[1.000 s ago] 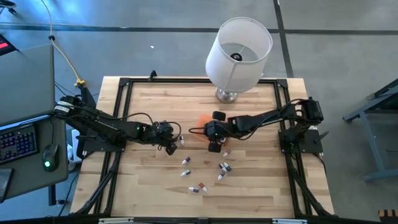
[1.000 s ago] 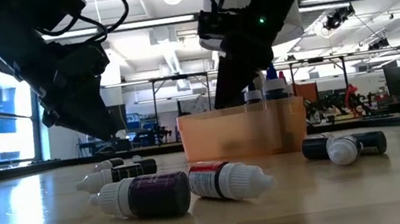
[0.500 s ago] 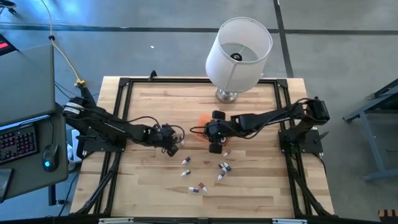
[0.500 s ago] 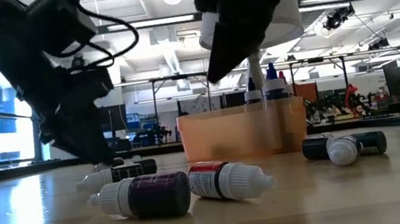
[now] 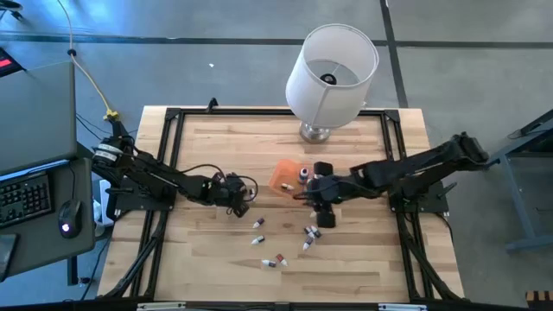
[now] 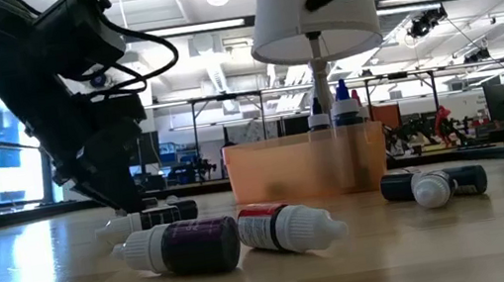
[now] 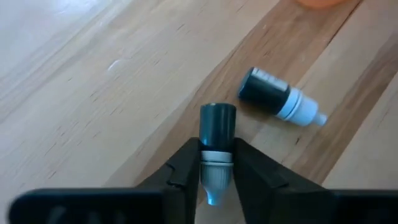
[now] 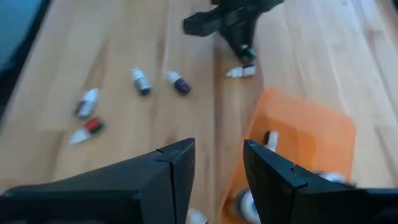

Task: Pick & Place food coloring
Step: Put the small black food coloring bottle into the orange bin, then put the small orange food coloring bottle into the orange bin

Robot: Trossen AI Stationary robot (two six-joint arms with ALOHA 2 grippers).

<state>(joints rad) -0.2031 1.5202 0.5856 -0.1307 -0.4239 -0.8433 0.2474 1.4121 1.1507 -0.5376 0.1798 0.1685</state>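
Note:
Several tiny food coloring bottles [image 5: 309, 233] lie on their sides on the wooden table, seen close up in the low view [image 6: 231, 237]. A few more stand in the small orange box [image 5: 284, 175]. My left gripper [image 5: 239, 200] is low at the table, left of the box, shut on a dark-bodied bottle [image 7: 217, 124]. A second bottle [image 7: 280, 99] lies just beyond it. My right gripper [image 5: 326, 216] hovers open to the right of the box, above the scattered bottles, and holds nothing [image 8: 217, 158]. My left gripper pinches the dark bottle by its white collar and tip end [image 7: 216, 163] between the two fingers. The fingers lie along the bottle, slanting down from the table's left. The dark body sticks out past the fingertips. Down at the table; whether lifted I cannot tell.
A white-shaded lamp [image 5: 331, 73] stands at the far edge behind the box. A black frame [image 5: 173, 117] runs round the table. A desk with keyboard and mouse [image 5: 26, 194] sits off the left side. Bare wood lies near the front edge [image 5: 346, 276].
My right gripper has pulled away from over the orange box toward the table's right and a little nearer, rising out of the low view. My left gripper has come down toward the table at the bottle left of the box.

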